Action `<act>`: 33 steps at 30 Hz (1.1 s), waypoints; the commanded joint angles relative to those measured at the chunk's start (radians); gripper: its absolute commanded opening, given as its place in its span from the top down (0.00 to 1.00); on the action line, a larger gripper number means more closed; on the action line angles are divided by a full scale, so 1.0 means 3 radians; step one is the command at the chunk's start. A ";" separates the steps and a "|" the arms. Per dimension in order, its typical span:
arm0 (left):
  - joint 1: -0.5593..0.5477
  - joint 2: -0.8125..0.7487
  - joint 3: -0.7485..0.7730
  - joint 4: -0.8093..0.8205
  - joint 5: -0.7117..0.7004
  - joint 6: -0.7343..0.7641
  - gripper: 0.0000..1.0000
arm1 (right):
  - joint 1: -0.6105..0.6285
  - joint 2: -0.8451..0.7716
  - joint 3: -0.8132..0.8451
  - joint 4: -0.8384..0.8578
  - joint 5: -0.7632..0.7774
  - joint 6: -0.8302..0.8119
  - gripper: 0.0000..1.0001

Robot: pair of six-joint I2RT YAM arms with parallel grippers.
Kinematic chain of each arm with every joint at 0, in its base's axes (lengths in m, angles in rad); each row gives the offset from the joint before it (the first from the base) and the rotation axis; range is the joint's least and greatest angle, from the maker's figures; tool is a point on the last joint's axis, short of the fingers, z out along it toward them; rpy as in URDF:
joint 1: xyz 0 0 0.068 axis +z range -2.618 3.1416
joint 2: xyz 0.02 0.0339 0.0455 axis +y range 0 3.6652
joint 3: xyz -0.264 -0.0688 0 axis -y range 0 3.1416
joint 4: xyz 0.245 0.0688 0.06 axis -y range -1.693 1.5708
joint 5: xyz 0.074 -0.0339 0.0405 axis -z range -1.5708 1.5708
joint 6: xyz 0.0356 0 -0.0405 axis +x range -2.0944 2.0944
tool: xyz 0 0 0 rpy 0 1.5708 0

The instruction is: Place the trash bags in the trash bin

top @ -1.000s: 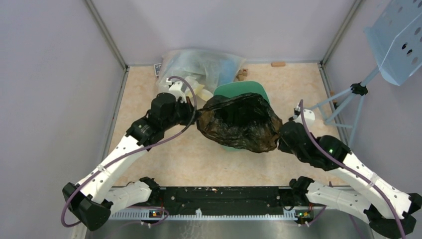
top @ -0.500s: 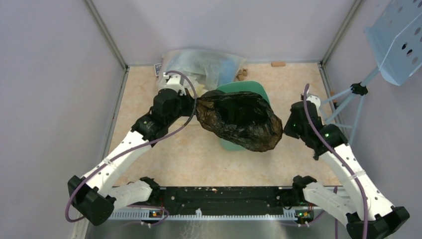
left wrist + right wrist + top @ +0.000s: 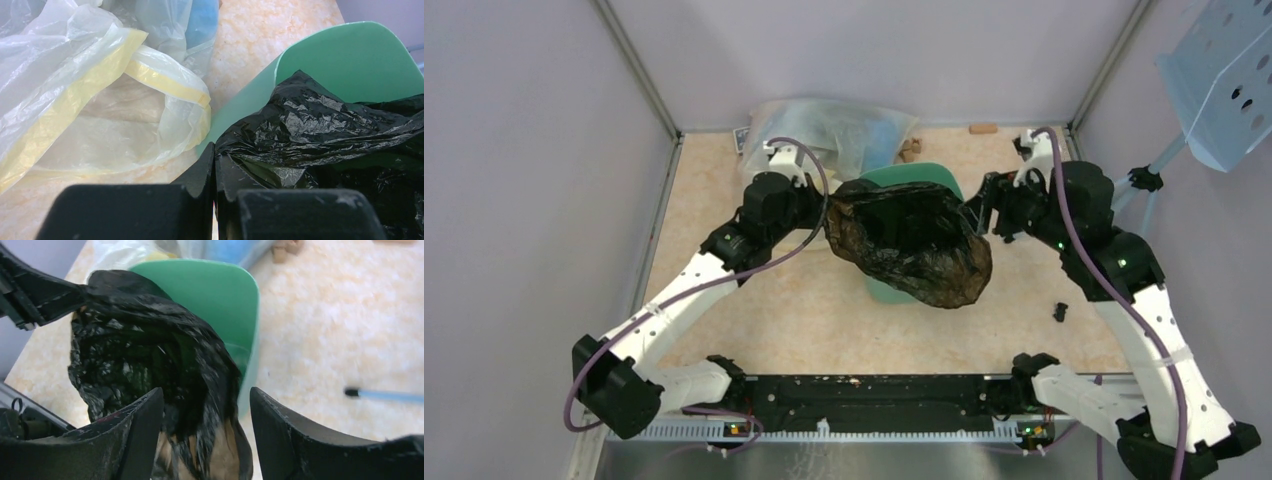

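Loosely, black bag point(image 3: 909, 250) over green bin point(image 3: 350, 60), left jaws pinching

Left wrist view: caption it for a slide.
The left gripper pinches the rim of the black bag at the green bin.

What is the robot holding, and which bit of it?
The left end effector is pinched shut on the left edge of the black trash bag, over the green bin. The right end effector is open, holding nothing.
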 commanded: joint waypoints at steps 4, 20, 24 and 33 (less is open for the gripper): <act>0.0017 0.0081 0.0221 0.0219 -0.0026 0.0070 0.95 | -0.0020 0.0708 0.0489 0.0431 -0.0608 -0.0671 0.38; 0.0022 0.0278 0.0355 0.0237 -0.0044 0.0146 0.95 | -0.0022 0.1281 0.0919 0.0124 -0.0947 -0.1229 0.62; 0.0018 0.0335 0.0392 0.0243 -0.0064 0.0160 0.95 | -0.0020 0.1333 0.0983 0.0121 -0.0896 -0.1208 0.82; 0.0023 0.0412 0.0421 0.0267 -0.0061 0.0172 0.95 | -0.0022 0.1395 0.1008 -0.0038 -0.0972 -0.1273 0.47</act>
